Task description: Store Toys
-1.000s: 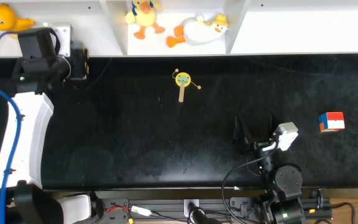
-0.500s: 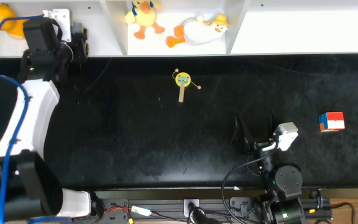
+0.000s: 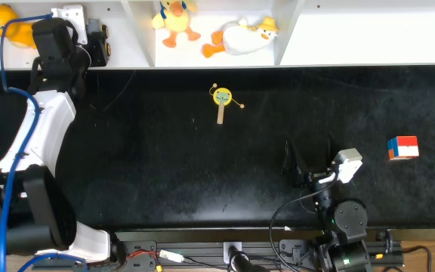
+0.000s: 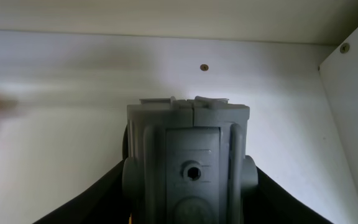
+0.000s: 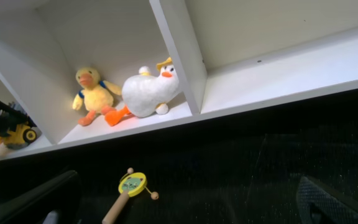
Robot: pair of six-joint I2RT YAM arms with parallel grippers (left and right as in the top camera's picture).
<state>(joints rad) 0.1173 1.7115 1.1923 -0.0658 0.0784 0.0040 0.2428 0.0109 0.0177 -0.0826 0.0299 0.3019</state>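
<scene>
Orange duck (image 3: 2, 20) and a grey toy (image 4: 188, 155), pinched by the left pincer (image 3: 95, 45), are found in the left compartment of the shelf (image 3: 353, 38). A yellow plush duck (image 3: 175, 19) and white goose (image 3: 244, 35) are lodged in the middle one. A rattle (image 3: 222, 100) and a cube (image 3: 402, 147) are seen on the tabletop (image 3: 165, 166), the right pincer (image 3: 308, 157) held spread between them.

The black tabletop (image 3: 149, 159) carries a green-and-yellow rattle drum with a wooden handle (image 3: 222, 101) near its middle and a red, white and blue cube (image 3: 402, 147) at the right. On the white shelf (image 3: 353, 30) behind it, the middle compartment holds a yellow plush duck (image 3: 175, 19) beside a white plush goose (image 3: 240, 36). The left compartment holds a round orange toy (image 3: 4, 20).
</scene>
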